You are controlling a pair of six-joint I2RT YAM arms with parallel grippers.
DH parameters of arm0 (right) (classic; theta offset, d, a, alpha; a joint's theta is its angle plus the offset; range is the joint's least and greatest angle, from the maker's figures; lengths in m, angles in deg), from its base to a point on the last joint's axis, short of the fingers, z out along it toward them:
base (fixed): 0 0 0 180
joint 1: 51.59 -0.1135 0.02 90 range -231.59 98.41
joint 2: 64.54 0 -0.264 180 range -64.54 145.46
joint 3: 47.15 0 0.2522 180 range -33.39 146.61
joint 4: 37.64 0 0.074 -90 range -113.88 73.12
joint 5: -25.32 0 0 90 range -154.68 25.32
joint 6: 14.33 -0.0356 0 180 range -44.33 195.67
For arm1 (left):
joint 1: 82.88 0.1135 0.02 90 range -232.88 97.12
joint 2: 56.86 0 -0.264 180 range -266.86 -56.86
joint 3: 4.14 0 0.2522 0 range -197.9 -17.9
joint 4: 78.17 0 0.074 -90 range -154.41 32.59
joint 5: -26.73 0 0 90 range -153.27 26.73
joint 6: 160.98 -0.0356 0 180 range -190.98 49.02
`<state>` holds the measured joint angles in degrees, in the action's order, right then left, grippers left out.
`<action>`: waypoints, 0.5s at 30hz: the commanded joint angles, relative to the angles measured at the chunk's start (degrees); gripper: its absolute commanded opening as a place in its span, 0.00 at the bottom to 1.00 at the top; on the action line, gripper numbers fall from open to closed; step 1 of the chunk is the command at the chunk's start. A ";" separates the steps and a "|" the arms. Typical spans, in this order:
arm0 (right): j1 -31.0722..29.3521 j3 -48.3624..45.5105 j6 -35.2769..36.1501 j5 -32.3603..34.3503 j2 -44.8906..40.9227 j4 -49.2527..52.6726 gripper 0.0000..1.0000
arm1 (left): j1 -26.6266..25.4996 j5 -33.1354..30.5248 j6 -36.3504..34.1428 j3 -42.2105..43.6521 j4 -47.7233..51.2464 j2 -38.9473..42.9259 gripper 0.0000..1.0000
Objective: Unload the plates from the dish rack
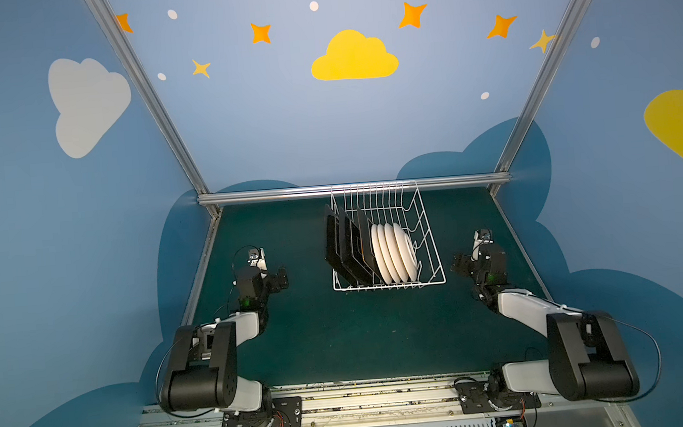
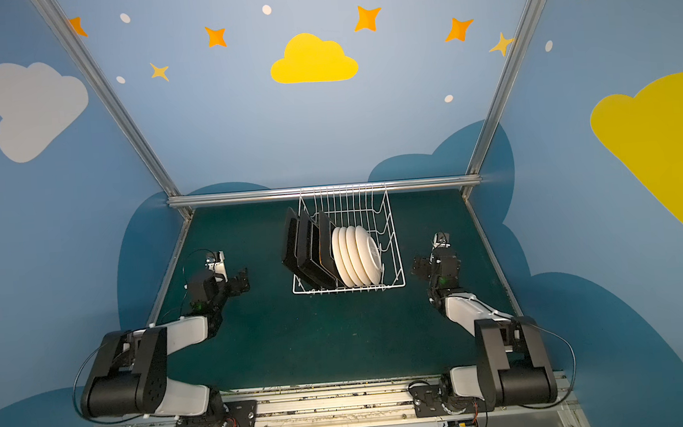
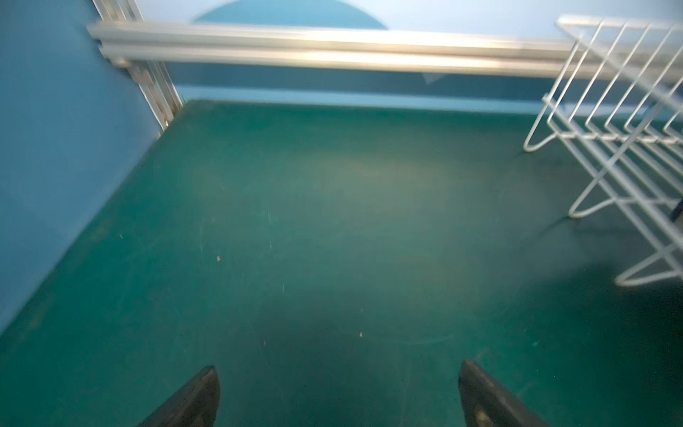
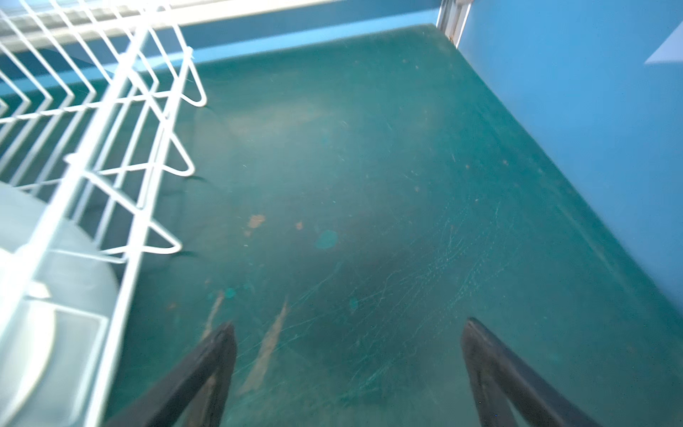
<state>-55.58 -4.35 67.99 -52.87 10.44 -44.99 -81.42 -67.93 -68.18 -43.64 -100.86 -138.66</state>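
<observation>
In both top views the plates (image 1: 393,254) stand on edge in the dish rack (image 1: 428,232), kept upright by its wires, midway between the left gripper (image 1: 280,278) and right gripper (image 1: 460,264). Each wrist view shows wide-open, empty jaws above the tabletop (image 3: 332,222), with the rack alongside.

Smooth, coated white wire on the dish rack (image 1: 389,286); round plates (image 1: 393,252) shine glossy, square plates (image 1: 344,247) show duller black backs; green table (image 1: 341,339) matt, scratched, scuffed; frame rail (image 1: 271,194) bare metal.
</observation>
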 commanded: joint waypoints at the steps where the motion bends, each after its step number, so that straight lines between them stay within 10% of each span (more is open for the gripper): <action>1: -0.15 1.93 0.43 1.10 -4.21 5.03 0.95 | -0.05 1.54 -0.69 -2.09 6.88 5.32 1.00; 15: -0.07 7.66 -1.21 -4.23 -19.09 19.29 0.94 | -0.16 13.63 3.05 -22.83 41.69 21.23 1.00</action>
<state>-55.60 1.66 66.28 -53.89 -6.26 -28.42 -81.47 -59.00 -67.02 -63.07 -69.18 -118.39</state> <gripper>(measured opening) 0.943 0.996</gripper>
